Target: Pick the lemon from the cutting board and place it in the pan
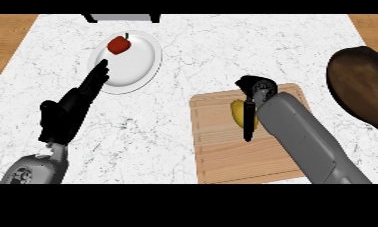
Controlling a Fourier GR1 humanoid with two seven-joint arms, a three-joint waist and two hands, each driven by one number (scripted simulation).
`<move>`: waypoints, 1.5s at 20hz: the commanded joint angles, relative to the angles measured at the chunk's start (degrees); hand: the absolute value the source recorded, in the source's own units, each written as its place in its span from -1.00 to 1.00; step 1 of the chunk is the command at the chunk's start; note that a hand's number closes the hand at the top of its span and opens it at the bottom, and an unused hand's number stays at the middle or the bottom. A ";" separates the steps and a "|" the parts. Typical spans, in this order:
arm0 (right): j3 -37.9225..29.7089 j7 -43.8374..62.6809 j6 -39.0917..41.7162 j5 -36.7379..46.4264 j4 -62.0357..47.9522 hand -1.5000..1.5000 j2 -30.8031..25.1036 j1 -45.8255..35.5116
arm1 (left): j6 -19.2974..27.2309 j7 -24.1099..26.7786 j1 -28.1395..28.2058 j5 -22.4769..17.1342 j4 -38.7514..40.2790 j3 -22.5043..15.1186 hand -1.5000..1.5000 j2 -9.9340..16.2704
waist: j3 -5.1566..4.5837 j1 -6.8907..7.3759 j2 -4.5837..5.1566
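So the right hand (255,102) was down on the cutting board (221,146), sitting at the board's upper middle, a bit right of the frame's center. Its fingers were curled over the lemon (238,113), with one dark finger running down along the fruit's right side. To me that looked like it was grasping the lemon, though the hand hid a good part of it, so how far the fingers wrapped round I couldn't say.

The lemon lay right under and slightly left of that hand, touching it, and it looked to be resting on the wood. What showed of it was taller than wide in the frame, so its long axis ran roughly top to bottom.

The pan (354,83) was off at the right edge of the frame, only partly in view, up and to the right of the hand and apart from the board. So I'd guess the coming move was a lift and a carry rightward.

The left hand (70,108) was way over in the lower left, fingers straight and released, tips pointing at a white plate (140,68) holding a red bell pepper (119,45). Clearly the right hand was the nearer one on the marble worktop (221,46).
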State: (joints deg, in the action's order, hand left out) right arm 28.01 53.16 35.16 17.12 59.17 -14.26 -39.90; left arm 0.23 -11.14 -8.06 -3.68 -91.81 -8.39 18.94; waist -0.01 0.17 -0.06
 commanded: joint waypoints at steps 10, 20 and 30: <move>0.18 -6.33 4.21 7.33 -4.07 1.00 4.96 3.80 | -1.49 -0.72 -1.58 2.04 1.33 1.79 0.00 -3.35 | 0.02 0.02 0.08; -3.96 -8.61 3.14 12.25 3.39 1.00 2.34 5.21 | -3.70 -1.73 -2.99 2.69 1.60 4.21 0.00 -3.53 | 0.02 -0.19 0.02; -0.82 -17.50 -18.29 22.49 39.61 1.00 -8.08 20.05 | -2.36 -0.76 3.87 2.49 0.24 6.29 0.00 -2.06 | 0.11 -6.29 -2.48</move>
State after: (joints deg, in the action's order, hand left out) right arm 26.83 38.48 23.98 35.89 86.47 -18.42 -24.86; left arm -1.91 -11.76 -5.94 -0.55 -91.17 -3.34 16.01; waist 0.05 -4.36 -1.88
